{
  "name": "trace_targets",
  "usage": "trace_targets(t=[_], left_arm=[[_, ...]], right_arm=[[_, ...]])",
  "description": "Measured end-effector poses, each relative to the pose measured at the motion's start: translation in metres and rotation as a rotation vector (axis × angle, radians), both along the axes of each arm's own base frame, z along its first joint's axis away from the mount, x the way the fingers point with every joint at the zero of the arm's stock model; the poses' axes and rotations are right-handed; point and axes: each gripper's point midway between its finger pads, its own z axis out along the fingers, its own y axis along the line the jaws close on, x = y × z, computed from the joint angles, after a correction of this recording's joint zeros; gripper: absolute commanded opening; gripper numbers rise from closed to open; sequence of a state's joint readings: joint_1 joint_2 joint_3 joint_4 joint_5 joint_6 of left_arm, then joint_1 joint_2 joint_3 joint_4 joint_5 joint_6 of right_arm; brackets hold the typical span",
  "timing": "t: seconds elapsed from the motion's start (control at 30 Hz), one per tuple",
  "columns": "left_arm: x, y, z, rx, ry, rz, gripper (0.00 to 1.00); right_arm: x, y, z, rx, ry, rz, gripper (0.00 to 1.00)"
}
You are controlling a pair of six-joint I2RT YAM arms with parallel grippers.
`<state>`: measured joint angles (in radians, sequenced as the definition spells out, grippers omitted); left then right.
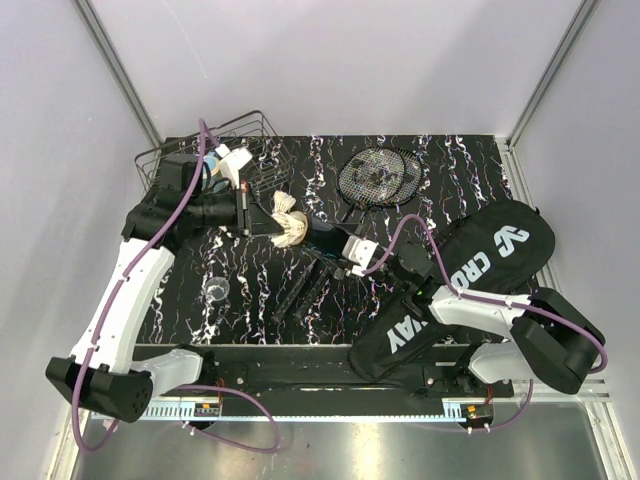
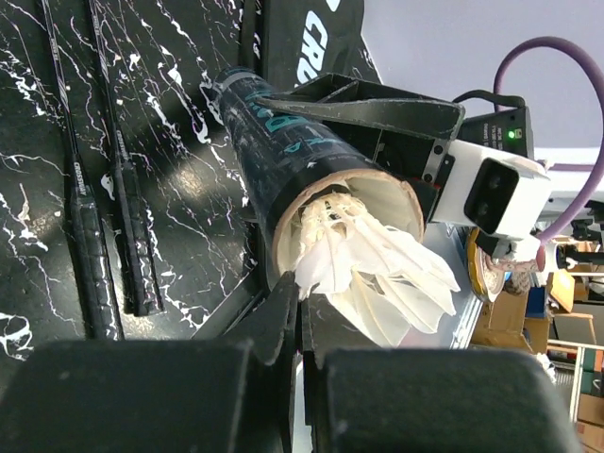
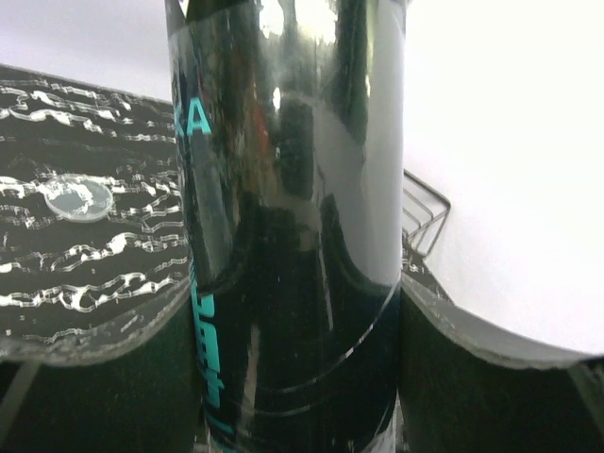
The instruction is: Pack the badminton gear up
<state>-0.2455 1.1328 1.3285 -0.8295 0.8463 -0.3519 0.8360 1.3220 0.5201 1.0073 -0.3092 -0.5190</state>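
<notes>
The long black tube (image 1: pixel 325 238) is held off the table in my right gripper (image 1: pixel 345 246), whose jaws are shut on its body (image 3: pixel 293 236). White feather shuttlecocks (image 2: pixel 373 260) stick out of the tube's open mouth (image 2: pixel 283 156). My left gripper (image 2: pixel 304 297) has its fingers shut, with the tips touching the lowest feathers; in the top view it (image 1: pixel 268 218) sits just left of the shuttlecocks (image 1: pixel 291 231). Two black rackets (image 1: pixel 375 176) lie on the table, handles (image 2: pixel 80 245) toward the front. The CROSSWAY bag (image 1: pixel 480 265) lies at the right.
A black wire basket (image 1: pixel 235 135) stands at the back left behind my left arm. A small clear round lid (image 1: pixel 215 290) lies on the table at the front left, also in the right wrist view (image 3: pixel 80 198). The table (image 1: pixel 450 170) is black marble-patterned.
</notes>
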Motion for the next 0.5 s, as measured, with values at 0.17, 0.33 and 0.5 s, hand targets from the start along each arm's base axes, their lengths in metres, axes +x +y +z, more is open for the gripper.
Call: trace_targets(t=[0.17,0.33,0.5], left_arm=[[0.004,-0.013,-0.011,0.018,0.035,-0.021,0.43],[0.001,-0.018,-0.008,0.025,0.025,-0.015,0.73],[0.002,-0.019,-0.004,0.015,0.009,-0.007,0.75]], right_arm=[[0.001,-0.001,-0.004,-0.012,0.006,-0.001,0.43],[0.000,0.000,-0.011,-0.041,0.012,0.004,0.43],[0.001,0.000,-0.013,-0.048,0.013,0.000,0.42]])
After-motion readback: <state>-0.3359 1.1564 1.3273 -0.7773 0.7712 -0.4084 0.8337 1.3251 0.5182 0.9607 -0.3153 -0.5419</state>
